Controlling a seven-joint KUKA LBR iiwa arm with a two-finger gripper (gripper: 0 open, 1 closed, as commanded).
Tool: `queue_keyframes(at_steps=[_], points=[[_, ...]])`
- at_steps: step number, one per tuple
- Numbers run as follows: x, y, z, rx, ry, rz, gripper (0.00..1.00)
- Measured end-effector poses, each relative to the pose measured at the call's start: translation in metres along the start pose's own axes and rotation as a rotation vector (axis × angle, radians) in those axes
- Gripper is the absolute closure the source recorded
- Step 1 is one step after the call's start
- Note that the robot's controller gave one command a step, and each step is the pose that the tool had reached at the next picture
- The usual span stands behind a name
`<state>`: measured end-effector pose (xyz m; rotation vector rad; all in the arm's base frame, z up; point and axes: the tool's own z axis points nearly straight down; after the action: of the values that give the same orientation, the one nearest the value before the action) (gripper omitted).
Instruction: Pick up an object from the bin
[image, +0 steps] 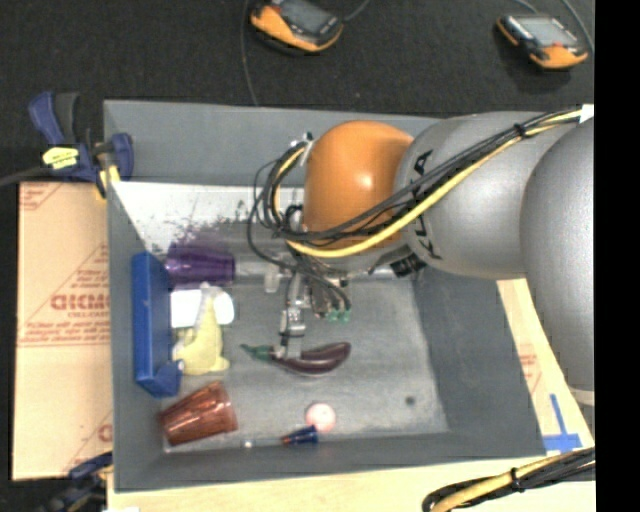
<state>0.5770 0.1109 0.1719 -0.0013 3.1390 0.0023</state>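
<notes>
My gripper (291, 338) hangs in the middle of the bin, its fingers reaching down to the left part of a dark purple toy eggplant (318, 357) with a green stem. The eggplant lies flat on the bin floor just below and right of the fingertips. A small pink ball (320, 415) rests nearer the front wall, with a small blue and red piece (299, 436) beside it. I cannot make out whether the fingers touch the eggplant.
Along the left wall lie a long blue block (149, 322), a purple cup (199, 265), a white block (188, 307), a pale yellow soft thing (203, 345) and a brown-red cup (198, 414). The arm with its orange cover spans the bin's back right.
</notes>
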Motion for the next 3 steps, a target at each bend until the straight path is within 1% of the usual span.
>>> queue_keyframes(at_steps=[1,2,3], points=[[0.01,-0.066,0.09,0.001,-0.003,-0.062,0.0],[0.016,-0.073,0.065,-0.002,-0.007,-0.045,0.0],[0.013,-0.076,0.093,0.0,-0.003,-0.049,0.0]])
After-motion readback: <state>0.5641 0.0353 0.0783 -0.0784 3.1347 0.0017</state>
